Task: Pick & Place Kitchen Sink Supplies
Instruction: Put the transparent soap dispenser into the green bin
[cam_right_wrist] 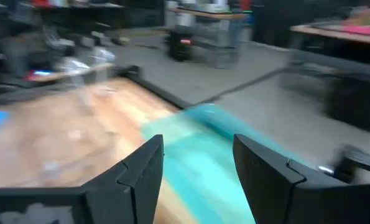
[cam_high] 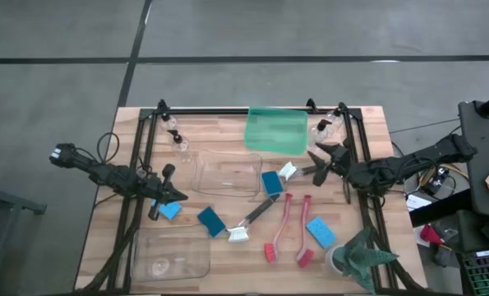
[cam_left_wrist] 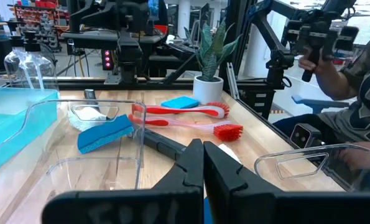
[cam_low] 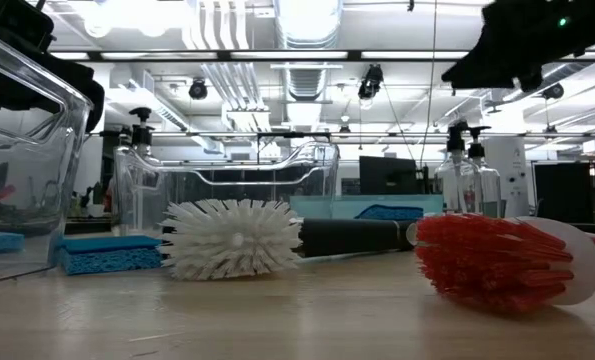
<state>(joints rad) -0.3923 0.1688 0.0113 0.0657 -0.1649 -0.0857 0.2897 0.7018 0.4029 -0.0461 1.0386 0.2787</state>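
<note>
Blue sponges, brushes and pump bottles lie scattered over the wooden table (cam_high: 228, 255), none of them yet inside a container. One sponge (cam_high: 170, 210) sits directly beside the left gripper (cam_high: 177, 196), whose jaws are pressed together with nothing between them, as the left wrist view shows. The right gripper (cam_high: 320, 161) hangs over the right half of the table, near the green tray (cam_high: 275, 130), with its jaws spread apart and empty; its wrist view looks out over the tray. Two more sponges (cam_high: 212, 221) (cam_high: 271, 182) flank the black-handled brush (cam_high: 248, 220), and a fourth sponge (cam_high: 320, 232) rests beside the two red brushes (cam_high: 289, 230). Pump bottles (cam_high: 177, 136) (cam_high: 325, 126) stand upright at the back corners, apparently kept clear of the working area. Two clear bins (cam_high: 226, 174) (cam_high: 170, 255) stand open-topped. The supplies lie mostly apart from one another, which should permit single-item grasps. A potted plant (cam_high: 357, 259) occupies the front right corner.
</note>
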